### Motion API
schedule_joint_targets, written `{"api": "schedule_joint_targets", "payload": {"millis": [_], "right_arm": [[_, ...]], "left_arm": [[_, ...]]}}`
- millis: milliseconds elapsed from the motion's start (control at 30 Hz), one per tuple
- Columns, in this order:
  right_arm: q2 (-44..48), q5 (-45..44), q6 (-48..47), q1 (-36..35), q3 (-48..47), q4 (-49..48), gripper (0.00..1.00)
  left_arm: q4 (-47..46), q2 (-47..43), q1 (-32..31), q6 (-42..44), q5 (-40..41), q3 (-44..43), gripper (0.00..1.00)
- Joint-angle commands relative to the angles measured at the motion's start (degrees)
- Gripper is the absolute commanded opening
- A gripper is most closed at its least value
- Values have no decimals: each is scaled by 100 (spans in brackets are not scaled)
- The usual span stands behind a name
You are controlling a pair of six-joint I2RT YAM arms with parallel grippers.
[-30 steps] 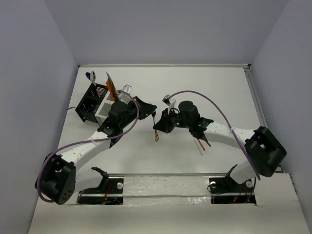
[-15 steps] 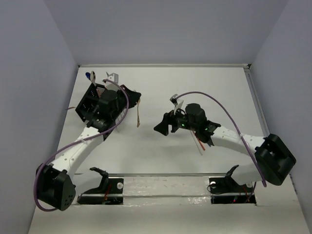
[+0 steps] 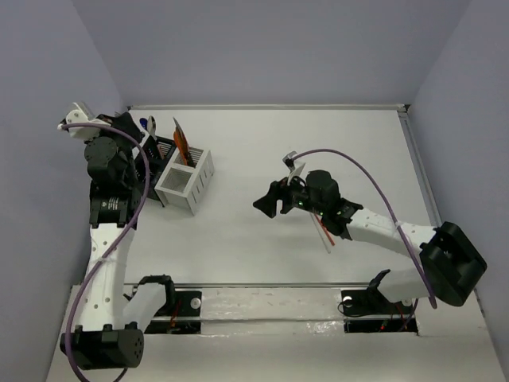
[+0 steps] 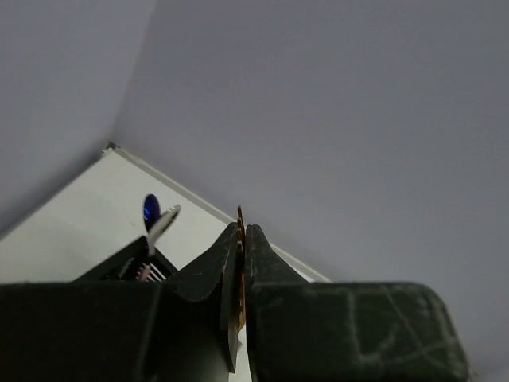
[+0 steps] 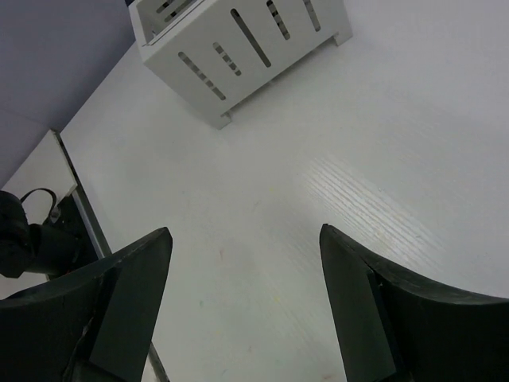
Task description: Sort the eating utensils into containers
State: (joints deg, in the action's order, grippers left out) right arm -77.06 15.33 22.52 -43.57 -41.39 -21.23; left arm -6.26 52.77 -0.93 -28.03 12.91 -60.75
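My left gripper (image 3: 130, 127) (image 4: 242, 229) is raised at the far left, over the black container (image 3: 153, 159) (image 4: 119, 261), and is shut on a thin gold fork (image 4: 238, 213) seen edge-on between the jaws. A blue spoon (image 3: 150, 123) (image 4: 150, 208) and a silver spoon (image 4: 163, 222) stand in the black container. An orange stick (image 3: 180, 140) leans where it joins the white container (image 3: 186, 183) (image 5: 238, 48). My right gripper (image 3: 270, 200) (image 5: 246, 239) hovers open over bare table at mid-table, holding nothing. Orange and white sticks (image 3: 325, 231) lie under the right arm.
The table's back edge (image 3: 262, 107) and the left wall run close to the containers. A metal rail (image 3: 262, 285) crosses the near edge by the arm bases. The left arm's base (image 5: 24, 231) shows in the right wrist view.
The right gripper opened and let go of the gold fork. The left arm carried the fork from mid-table to the far left and rose above the black container.
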Motion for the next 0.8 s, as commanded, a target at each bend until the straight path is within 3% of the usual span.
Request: {"api": "schedule_joint_targets", "payload": {"millis": [0, 367, 767], "right_arm": [[24, -180, -2, -20, 43, -416, 80], [-204, 4, 15, -20, -1, -469, 78], [-451, 49, -11, -20, -63, -478, 77]], "left_arm": [[-655, 338, 689, 123, 397, 177, 0], [-1606, 1261, 1446, 290, -174, 371, 0], [-2379, 1815, 1552, -114, -1097, 608, 0]]}}
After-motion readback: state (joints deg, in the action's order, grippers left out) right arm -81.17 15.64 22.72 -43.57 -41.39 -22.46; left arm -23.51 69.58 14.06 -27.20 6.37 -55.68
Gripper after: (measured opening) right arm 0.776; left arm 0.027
